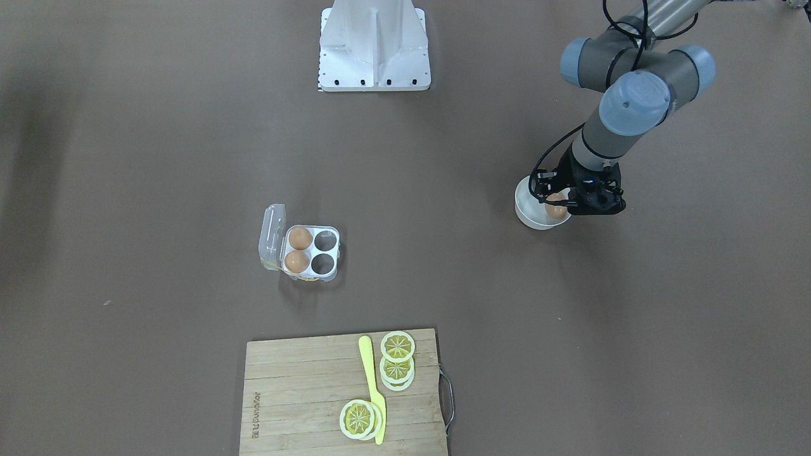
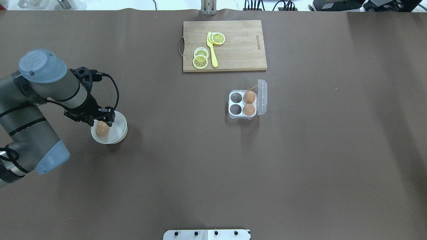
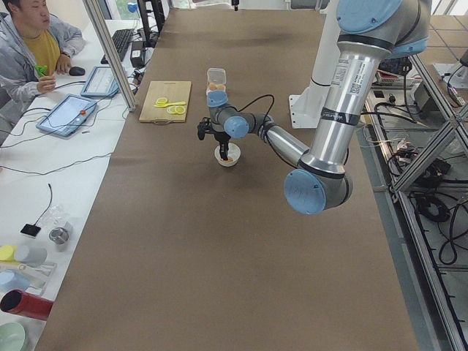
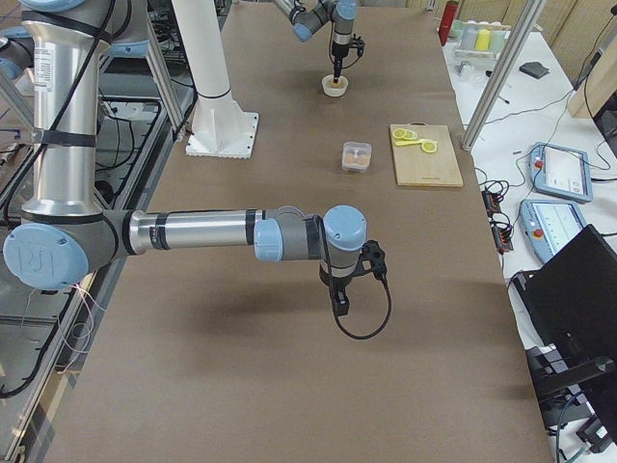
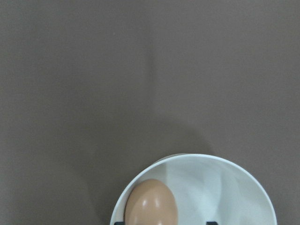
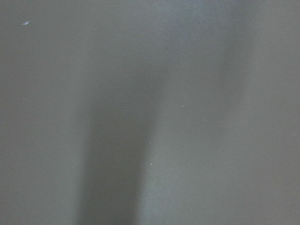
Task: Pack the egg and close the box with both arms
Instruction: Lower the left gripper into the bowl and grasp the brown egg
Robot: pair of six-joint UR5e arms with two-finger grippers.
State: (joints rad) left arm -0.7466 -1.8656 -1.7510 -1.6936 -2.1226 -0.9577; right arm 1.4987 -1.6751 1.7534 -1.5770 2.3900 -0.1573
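One light-brown egg [image 2: 102,130] lies in a white bowl [image 2: 120,124] at the table's left. My left gripper [image 2: 103,122] hangs just over it, open. In the left wrist view the egg [image 5: 152,202] lies between the two fingertips, close to one of them. The clear box [image 2: 262,96] stands near the table's middle with its lid open and upright. Two eggs [image 2: 249,97] fill the cells beside the lid; the other two cells are empty. My right gripper [image 4: 339,304] shows only in the exterior right view, above bare table, and I cannot tell whether it is open or shut.
A wooden cutting board [image 2: 240,50] with lemon slices [image 2: 200,61] and a yellow knife [image 2: 212,50] lies at the far edge, beyond the box. The white fixed base [image 1: 374,44] stands at the robot's side. An operator [image 3: 33,51] sits by the table's edge.
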